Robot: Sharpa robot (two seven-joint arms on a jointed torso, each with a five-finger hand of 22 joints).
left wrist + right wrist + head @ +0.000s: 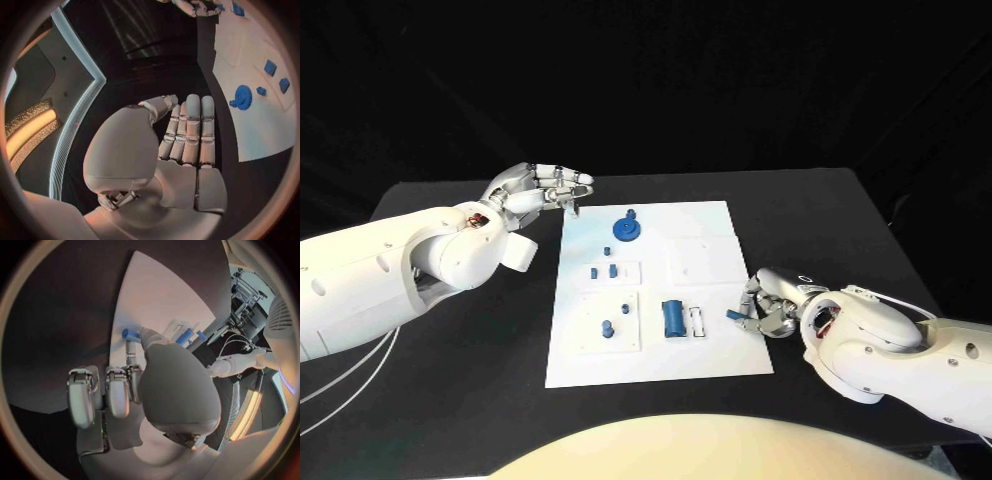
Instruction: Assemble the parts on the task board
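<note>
The task board (711, 262) is a white rectangular plate lying flat in the middle of the black table (473, 330), its long sides running away from the robot. Shallow square outlines mark several stations on its surface.

At the far left, the left hand (542, 188) hovers over the table just beside the board's far left corner. In the left wrist view its fingers (190, 131) lie straight and close together with nothing in them, so it holds no part.

On the board, near the far end, sits a blue gear (629, 230), round with a raised hub, and a tiny blue piece (630, 213) lies just beyond it. Toward the middle, two small blue pegs (604, 271) stand in a square station. Nearer the robot, another square station holds two more small blue pieces (607, 327). Just right of that, a longer blue cylinder (672, 318) lies on the board with a small empty frame (695, 318) beside it.

At the board's right edge, the right hand (770, 306) hovers with its fingers curled. In the right wrist view a small blue part (130, 334) sits at the fingertips (147, 336), pinched there clear of the board's surface.
</note>
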